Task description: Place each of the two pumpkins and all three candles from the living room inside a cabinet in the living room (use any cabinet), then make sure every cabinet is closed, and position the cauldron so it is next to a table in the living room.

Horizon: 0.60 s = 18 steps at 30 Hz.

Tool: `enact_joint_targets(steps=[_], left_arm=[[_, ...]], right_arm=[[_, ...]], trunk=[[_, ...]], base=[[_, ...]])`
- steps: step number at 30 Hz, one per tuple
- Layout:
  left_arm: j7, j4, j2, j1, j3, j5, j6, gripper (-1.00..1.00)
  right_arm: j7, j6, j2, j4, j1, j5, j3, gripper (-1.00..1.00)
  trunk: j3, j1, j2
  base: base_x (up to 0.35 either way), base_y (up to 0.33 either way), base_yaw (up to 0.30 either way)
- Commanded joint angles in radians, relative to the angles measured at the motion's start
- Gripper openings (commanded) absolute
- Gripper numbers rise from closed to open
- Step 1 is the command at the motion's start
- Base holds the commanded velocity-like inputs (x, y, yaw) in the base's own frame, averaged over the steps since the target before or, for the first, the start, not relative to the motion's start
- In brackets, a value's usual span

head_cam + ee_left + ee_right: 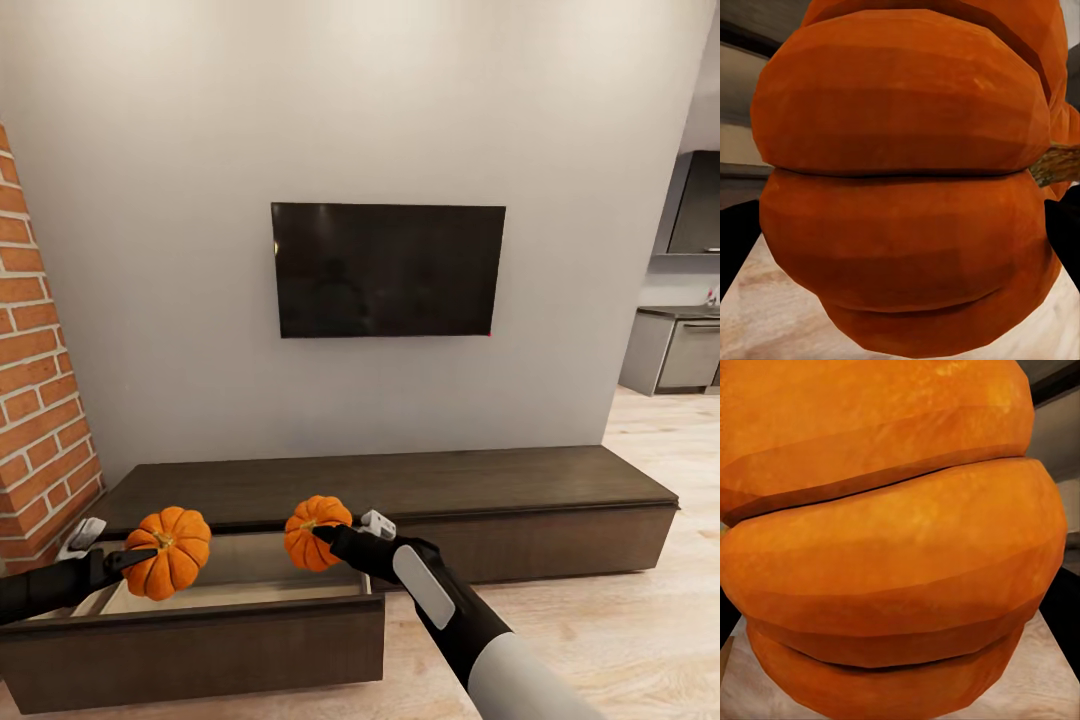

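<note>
Two pumpkins are in your grasp, one per arm. Your left gripper is clenched on the left pumpkin, held over the left end of the pulled-out drawer of the cabinet. Your right gripper clamps the right pumpkin above the drawer's back right part, just in front of the cabinet top's edge. Each wrist camera sees its pumpkin close up: orange ribs with a brown stem on the left wrist, orange ribs on the right. The cabinet's right front is shut. A dark television hangs on the grey wall above, with a brick wall to your left.
</note>
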State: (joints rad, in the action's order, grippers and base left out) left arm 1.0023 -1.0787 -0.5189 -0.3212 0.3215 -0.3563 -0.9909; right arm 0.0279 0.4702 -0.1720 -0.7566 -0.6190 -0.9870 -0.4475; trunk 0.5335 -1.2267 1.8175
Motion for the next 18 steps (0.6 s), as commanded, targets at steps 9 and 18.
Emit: enact_joint_targets(steps=[9, 18], left_arm=[[0.005, 0.019, -0.014, -0.001, 0.001, 0.001, -0.003, -1.0], [0.01, 0.023, -0.025, -0.001, 0.002, 0.0, -0.003, -1.0]], right_arm=[[-0.005, -0.029, 0.002, -0.006, -0.001, -0.005, -0.005, -1.0], [-0.004, -0.034, 0.002, -0.002, -0.001, -0.005, -0.004, -1.0]], trunk=[[0.001, 0.0, 0.001], [-0.004, 0.0, 0.001]], base=[[0.122, 0.023, 0.0], [0.118, 0.173, -0.078]])
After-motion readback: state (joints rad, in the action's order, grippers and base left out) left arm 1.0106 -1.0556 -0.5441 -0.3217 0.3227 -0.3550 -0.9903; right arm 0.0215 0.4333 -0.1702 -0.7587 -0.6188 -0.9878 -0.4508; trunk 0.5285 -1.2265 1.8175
